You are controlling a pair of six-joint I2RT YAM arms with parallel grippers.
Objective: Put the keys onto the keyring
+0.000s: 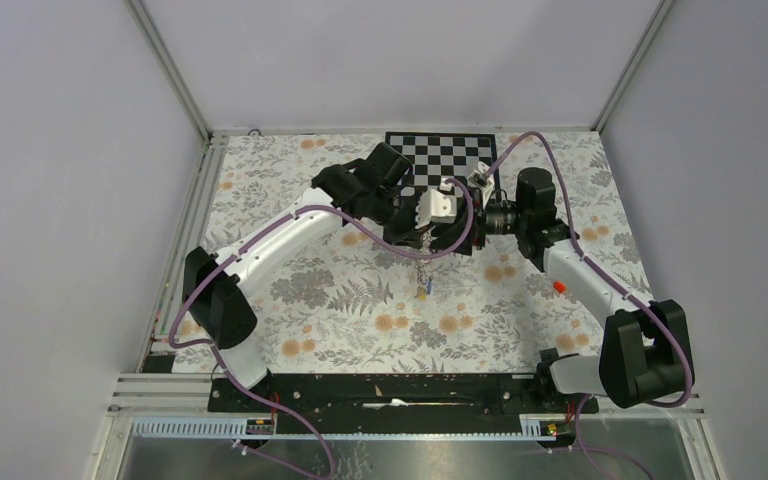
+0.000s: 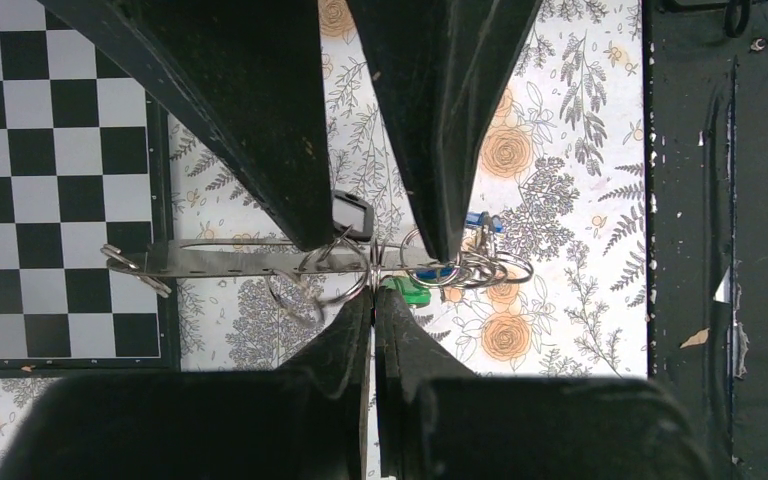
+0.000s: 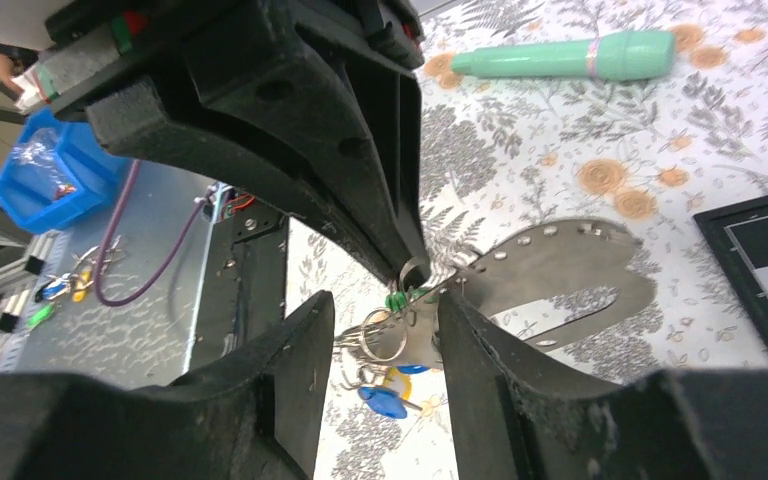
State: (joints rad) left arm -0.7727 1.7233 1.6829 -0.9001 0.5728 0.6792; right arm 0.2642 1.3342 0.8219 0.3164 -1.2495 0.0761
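Silvery wire first: the keyring [image 2: 332,296] is up in the air above the floral table [image 3: 580,150], pinched in the left claw [image 2: 372,300], its jaws pressed tight together. A green key [image 2: 407,291] sits right against the rings. A blue key [image 3: 385,402] and a yellow key [image 3: 396,378] dangle just below, and all three look threaded, I'd say. The right claw [image 3: 385,312] stands half spread, straddling the cluster beside a flat metal strip [image 3: 560,270]. I cannot tell whether it grips anything. No loose key shows here.

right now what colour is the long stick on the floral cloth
The stick is mint green with a pinkish band; clearest in the right wrist view.
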